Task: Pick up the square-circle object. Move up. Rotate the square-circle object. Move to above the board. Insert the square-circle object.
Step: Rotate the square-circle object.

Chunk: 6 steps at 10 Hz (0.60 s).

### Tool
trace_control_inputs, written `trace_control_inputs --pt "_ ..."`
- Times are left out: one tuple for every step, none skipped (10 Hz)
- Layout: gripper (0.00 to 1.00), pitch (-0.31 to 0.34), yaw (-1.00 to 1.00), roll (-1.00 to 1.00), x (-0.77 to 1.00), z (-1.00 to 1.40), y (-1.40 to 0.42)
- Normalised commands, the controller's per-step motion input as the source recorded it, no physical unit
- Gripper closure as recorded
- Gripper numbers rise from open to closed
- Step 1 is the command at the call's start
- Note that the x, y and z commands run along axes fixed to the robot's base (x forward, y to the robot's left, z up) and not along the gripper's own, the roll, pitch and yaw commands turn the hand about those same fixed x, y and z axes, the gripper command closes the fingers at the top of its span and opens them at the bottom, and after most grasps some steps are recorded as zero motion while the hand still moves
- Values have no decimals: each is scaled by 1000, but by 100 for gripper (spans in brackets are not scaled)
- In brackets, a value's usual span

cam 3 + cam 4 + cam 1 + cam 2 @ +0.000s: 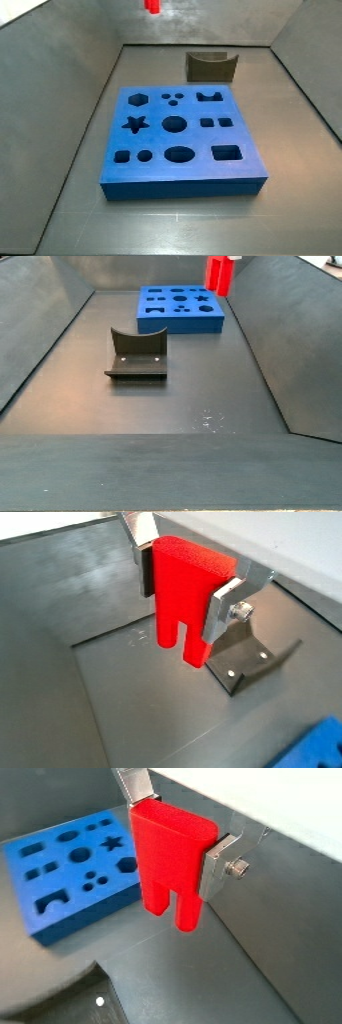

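My gripper is shut on the square-circle object, a bright red peg. Silver fingers clamp its two sides in both wrist views. The peg hangs upright with its grooved, forked end pointing down, well above the floor. It also shows in a wrist view with the gripper around it. In a side view the peg is at the picture's upper edge, beyond the board. In a side view the peg hangs by the board's far right corner. The board is a flat blue block with shaped holes.
The dark grey fixture stands on the floor below and beside the peg. It also shows in both side views, apart from the board. Grey sloping walls enclose the floor on all sides.
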Motion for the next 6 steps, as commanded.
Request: trace_control_inputs --pt "100 26 -1000 -14 44 -16 25" --pt "100 28 -1000 -15 44 -16 25" --pt "100 29 -1000 -15 44 -16 25" --pt "100 33 -1000 -17 44 -16 25" --pt "100 36 -1000 -19 44 -16 25" --pt "100 39 -1000 -20 44 -16 25"
